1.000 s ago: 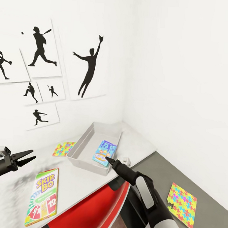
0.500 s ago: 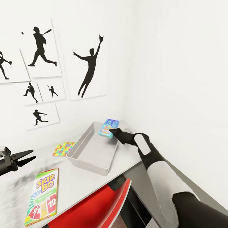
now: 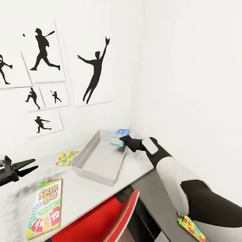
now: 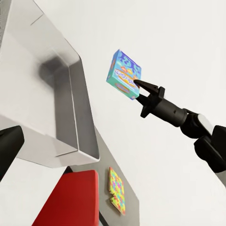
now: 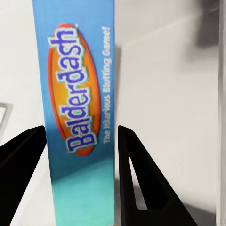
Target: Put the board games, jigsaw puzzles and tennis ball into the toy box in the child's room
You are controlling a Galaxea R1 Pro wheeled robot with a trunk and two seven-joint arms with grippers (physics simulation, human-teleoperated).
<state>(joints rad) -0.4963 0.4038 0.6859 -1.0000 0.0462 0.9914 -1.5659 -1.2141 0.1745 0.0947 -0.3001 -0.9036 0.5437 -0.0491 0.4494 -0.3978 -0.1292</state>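
- White walls meet in a corner, hung with black baseball-player silhouette prints [image 3: 95, 71], above the pale grey counter [image 3: 81, 190].
- On it sits the light grey rectangular plastic toy box [image 3: 97, 160], a multicoloured jigsaw puzzle panel [image 3: 67, 157] beside it.
- Right gripper [image 3: 122, 139] is clamped on the blue Balderdash board game box [image 3: 118, 136], held in the air over the toy box's far corner.
- Left gripper [image 3: 29, 167] hovers with its fingers parted, holding nothing, above the green-edged SKIP BO board game box [image 3: 45, 208].
- Another puzzle panel [image 3: 191, 227] lies on the low dark grey cabinet [image 3: 214, 241].
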